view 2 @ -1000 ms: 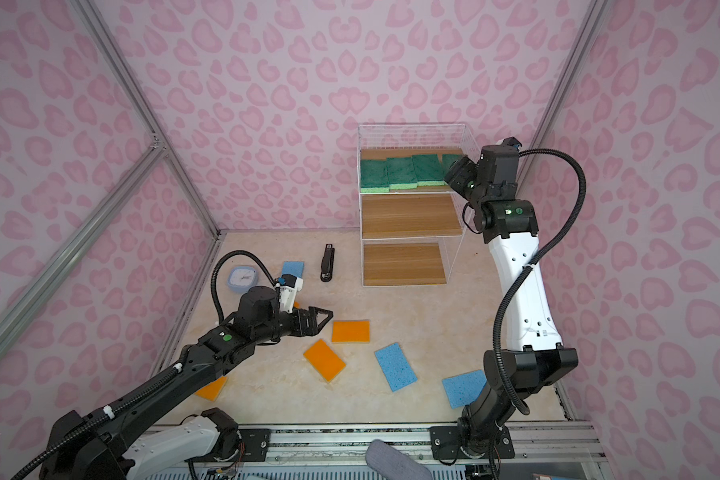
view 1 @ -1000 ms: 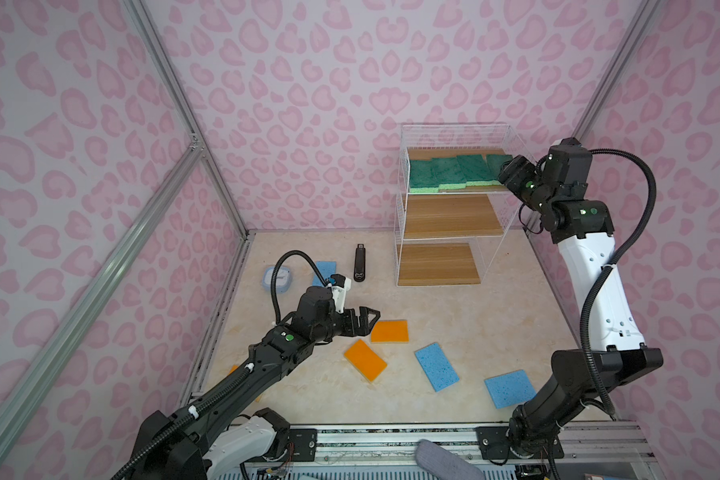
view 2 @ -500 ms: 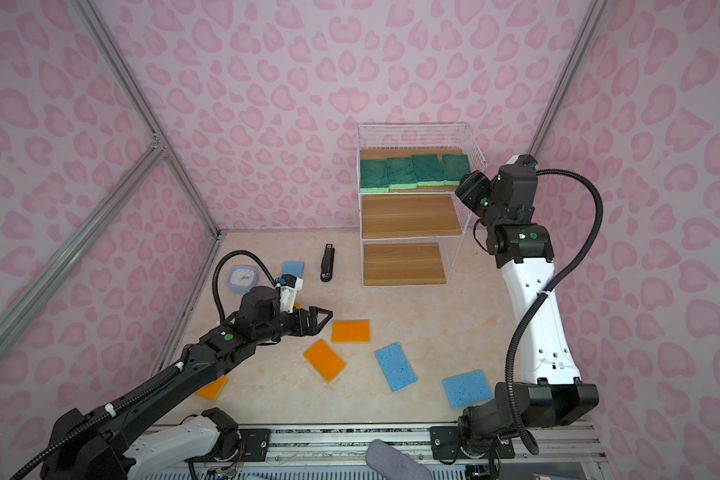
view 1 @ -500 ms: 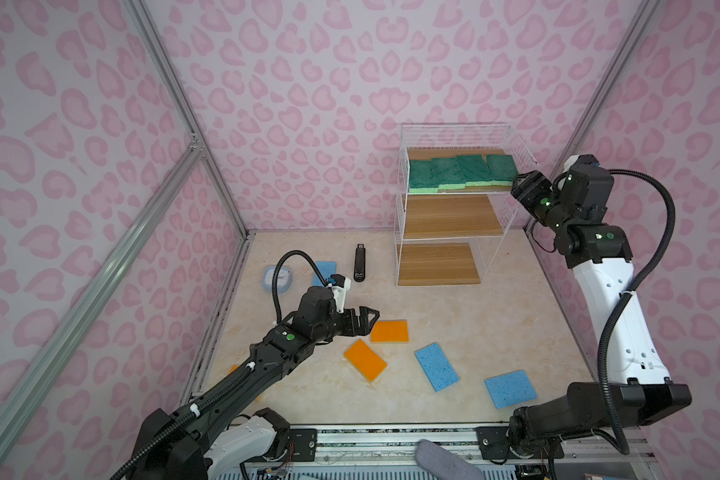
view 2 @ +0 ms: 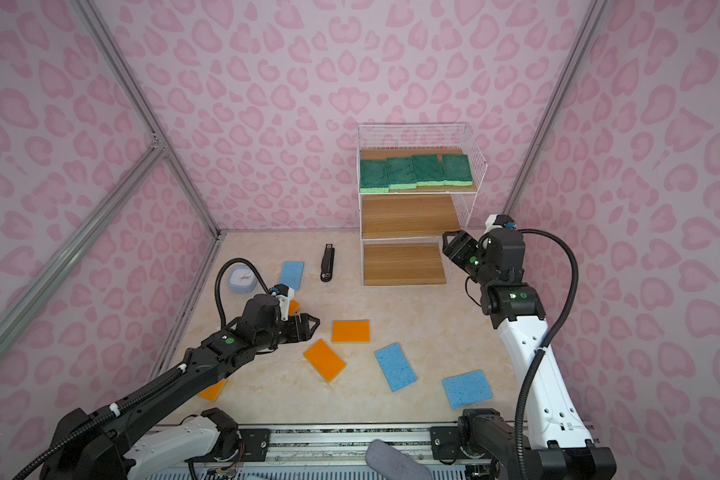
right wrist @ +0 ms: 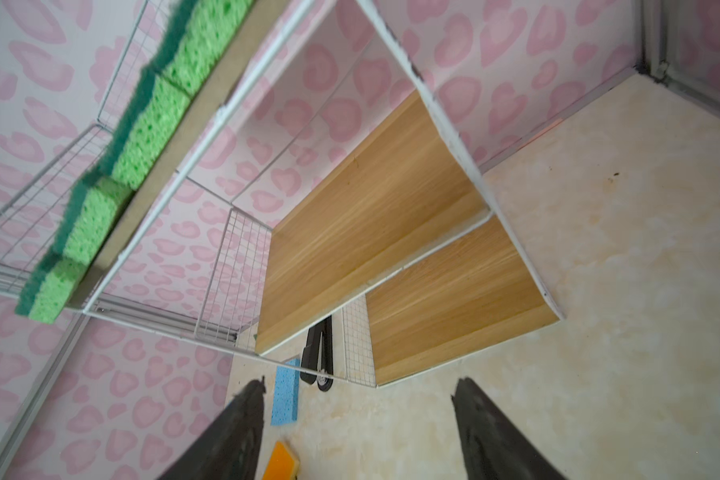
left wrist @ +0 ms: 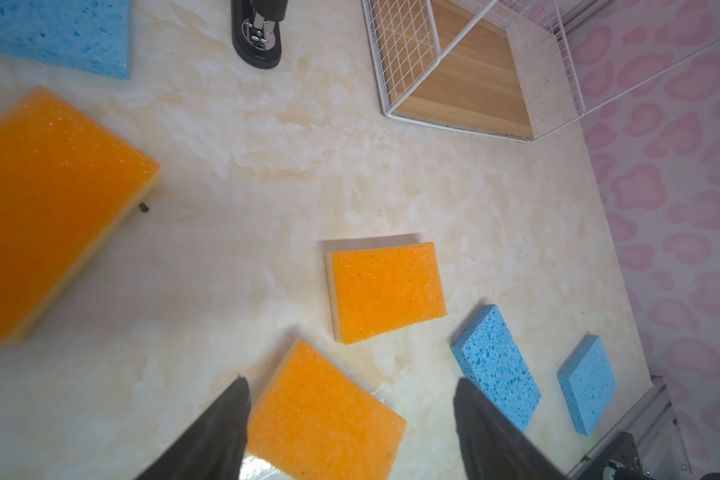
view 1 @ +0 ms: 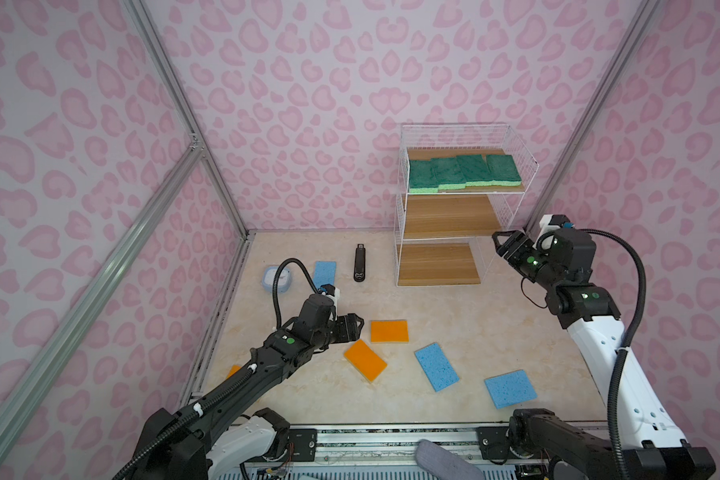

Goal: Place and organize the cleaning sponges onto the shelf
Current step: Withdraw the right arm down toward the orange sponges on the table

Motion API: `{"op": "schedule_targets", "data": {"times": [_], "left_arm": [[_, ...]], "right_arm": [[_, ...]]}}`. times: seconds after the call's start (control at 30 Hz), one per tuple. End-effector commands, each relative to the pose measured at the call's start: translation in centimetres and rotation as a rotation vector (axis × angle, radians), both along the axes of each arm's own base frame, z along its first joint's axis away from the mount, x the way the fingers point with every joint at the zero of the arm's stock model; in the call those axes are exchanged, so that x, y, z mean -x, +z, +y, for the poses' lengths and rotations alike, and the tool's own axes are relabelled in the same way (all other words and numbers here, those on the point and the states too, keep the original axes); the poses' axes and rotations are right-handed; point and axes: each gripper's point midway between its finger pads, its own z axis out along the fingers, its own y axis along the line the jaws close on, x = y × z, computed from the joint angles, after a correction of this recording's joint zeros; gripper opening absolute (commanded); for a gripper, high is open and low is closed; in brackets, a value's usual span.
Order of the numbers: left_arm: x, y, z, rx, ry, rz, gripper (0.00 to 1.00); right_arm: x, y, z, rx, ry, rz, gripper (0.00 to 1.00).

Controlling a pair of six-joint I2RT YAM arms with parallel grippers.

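Pink heart-print walls (view 1: 308, 104) close in a marbled worktop (view 1: 516, 332); the wire shelf (view 1: 449, 214) stands at its back right corner, four green sponges (view 1: 462, 171) on the top board (view 1: 420, 154). Left gripper (view 1: 359, 329), jaws apart and empty, hangs by the tilted orange sponge (view 1: 365, 360) toward the front edge, probably its target, though the level orange sponge (view 1: 389, 331) lies just beside. Square the jaws across its short span, drop straight, then close. Right gripper (view 1: 496, 243) is spread and empty beside the shelf
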Motion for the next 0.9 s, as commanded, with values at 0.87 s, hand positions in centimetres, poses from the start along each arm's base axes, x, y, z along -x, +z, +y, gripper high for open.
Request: {"op": "schedule_targets", "data": {"times": [0.87], "left_arm": [[3.3, -10.1, 1.7, -0.063, 0.055, 0.199, 0.52]], "right_arm": [[3.7, -13.2, 5.3, -0.11, 0.175, 0.121, 0.73]]}}
